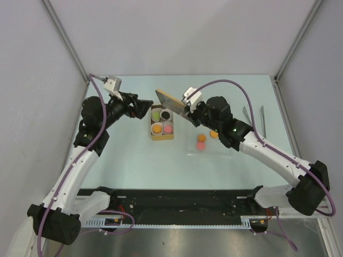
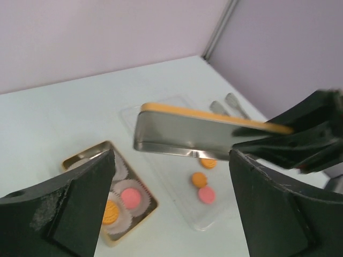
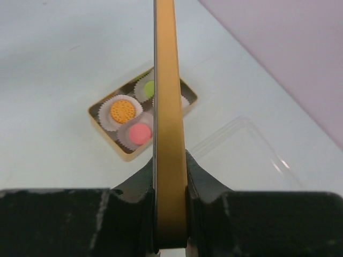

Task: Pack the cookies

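Grips the gold-edged lid (image 3: 169, 107) edge-on in the clenched right claw (image 3: 170, 184), raised over the box (image 1: 162, 138) at mid-bench (image 1: 134, 160). Holds the left claw (image 1: 146, 106) spread wide and empty, just left of the box. Shows four cookies (image 1: 157, 128) inside the box, three more on the clear tray (image 1: 217, 154) beside it.

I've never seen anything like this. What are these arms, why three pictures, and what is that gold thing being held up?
These are two robot arms bolted to a table. One picture looks down from above; the other two come from small cameras on each wrist. The right gripper is clamped on a gold tin lid, seen edge-on in its own camera. The left gripper stands open, holding nothing. Nearby sits the open tin with four cookies in paper cups. Beside it lie a clear tray with three more and two metal tools.
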`<state>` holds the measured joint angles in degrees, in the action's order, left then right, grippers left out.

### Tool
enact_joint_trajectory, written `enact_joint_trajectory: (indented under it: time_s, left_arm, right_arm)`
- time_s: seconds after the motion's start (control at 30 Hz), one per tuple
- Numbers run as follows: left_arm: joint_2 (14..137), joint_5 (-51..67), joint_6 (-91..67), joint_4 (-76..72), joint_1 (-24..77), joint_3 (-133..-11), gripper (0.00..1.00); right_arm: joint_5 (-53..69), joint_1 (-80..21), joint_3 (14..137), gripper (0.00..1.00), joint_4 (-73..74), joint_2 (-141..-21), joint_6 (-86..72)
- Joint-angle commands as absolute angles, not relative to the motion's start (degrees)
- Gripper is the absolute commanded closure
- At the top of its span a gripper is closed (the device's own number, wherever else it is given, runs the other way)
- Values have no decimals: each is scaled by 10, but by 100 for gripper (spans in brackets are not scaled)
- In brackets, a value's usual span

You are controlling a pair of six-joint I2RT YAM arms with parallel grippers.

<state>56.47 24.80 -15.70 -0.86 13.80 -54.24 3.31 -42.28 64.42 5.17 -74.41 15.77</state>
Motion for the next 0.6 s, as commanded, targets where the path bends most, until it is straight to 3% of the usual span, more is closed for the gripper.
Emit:
enact_joint_trajectory:
  time_s: [0.0,0.27,0.57]
  left_arm:
    - [577,315,-266,-4,140,-613,8]
    - [632,363,-468,-32,164,-637,9]
    - [703,388,-546,-86,166,-626,9]
  right_arm:
    - [-111,-453,671,100,6,-734,269]
    - [-257,-509,670,100,-72,-772,374]
    - [-375,-579,628,100,-218,-815,511]
